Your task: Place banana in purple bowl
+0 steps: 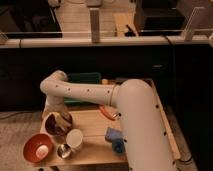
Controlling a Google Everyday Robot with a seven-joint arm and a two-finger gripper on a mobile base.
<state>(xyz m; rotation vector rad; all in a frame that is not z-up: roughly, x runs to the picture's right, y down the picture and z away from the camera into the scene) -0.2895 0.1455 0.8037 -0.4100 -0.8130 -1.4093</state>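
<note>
Camera view: the gripper hangs over the purple bowl by the bench's left edge; clamped or apart, I cannot tell; the banana shows pale at the bowl's right rim; white cup and orange bowl crowd the front-left corner; bare wood lies mid-bench.

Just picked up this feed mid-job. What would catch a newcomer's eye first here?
The big white arm dominates the view. It reaches from the lower right across the wooden table to its left end, where the gripper hangs down over the purple bowl. Just in front of that, near the table's front-left corner, sit an orange-red bowl and a white cup.
</note>
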